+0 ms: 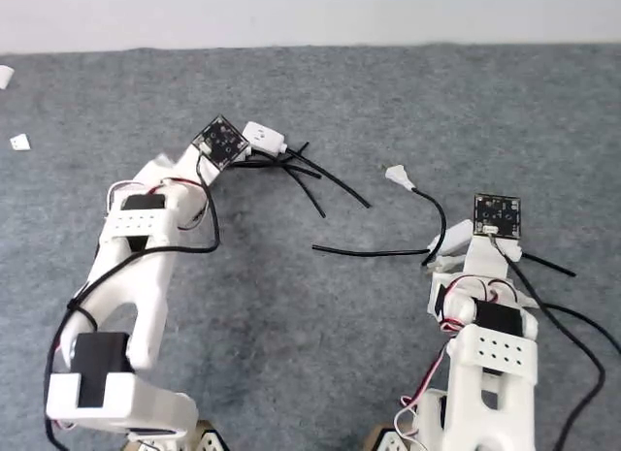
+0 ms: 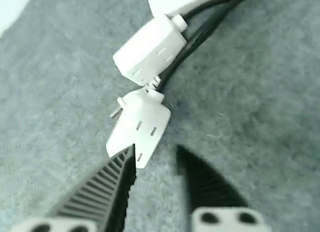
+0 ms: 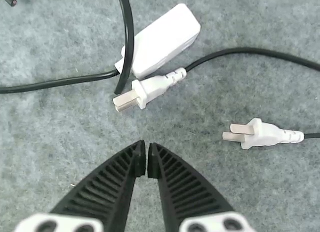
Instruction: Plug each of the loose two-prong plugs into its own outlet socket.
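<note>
In the left wrist view, my left gripper (image 2: 155, 154) is open just short of a white outlet socket (image 2: 140, 123) with two slots. One fingertip (image 2: 129, 157) reaches that socket's corner. A second white socket (image 2: 149, 48) and black cables (image 2: 200, 35) lie beyond it. In the right wrist view, my right gripper (image 3: 145, 154) is shut and hovers over the carpet. Ahead of it lie a white two-prong plug (image 3: 147, 90), a white socket block (image 3: 162, 40) and, to one side, another two-prong plug (image 3: 260, 133). The high view shows a further loose plug (image 1: 398, 177) between the arms.
Grey carpet (image 1: 320, 335) covers the table. Loose black cables (image 1: 310, 175) spread across the middle, and one cable (image 1: 369, 251) runs toward the right arm (image 1: 490, 325). The left arm (image 1: 146, 238) stretches toward a white socket (image 1: 264, 136). Small white scraps (image 1: 19, 141) lie at the far left.
</note>
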Controlling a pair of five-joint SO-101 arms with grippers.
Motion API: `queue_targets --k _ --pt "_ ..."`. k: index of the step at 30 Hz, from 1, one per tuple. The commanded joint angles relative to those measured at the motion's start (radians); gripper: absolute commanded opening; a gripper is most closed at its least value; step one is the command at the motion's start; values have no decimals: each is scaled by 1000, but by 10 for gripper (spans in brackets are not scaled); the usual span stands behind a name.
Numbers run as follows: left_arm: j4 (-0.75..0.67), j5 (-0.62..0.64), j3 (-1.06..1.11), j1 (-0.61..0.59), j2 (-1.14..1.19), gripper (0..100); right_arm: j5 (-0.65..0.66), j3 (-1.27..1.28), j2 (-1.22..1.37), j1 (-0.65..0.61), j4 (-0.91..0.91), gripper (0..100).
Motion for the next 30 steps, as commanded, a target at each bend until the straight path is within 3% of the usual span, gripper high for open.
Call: queue_targets --k 1,19,26,30 --pt "5 8 -12 -8 -44 241 -2 -8 -19 -10 -18 12" --pt "9 5 -476 -78 520 213 0 -8 -19 -10 -18 12" --pt "5 -112 -585 -78 671 6 0 -8 -19 -12 -19 12" --pt "8 -81 -590 -78 651 13 0 -8 -19 -12 -19 12"
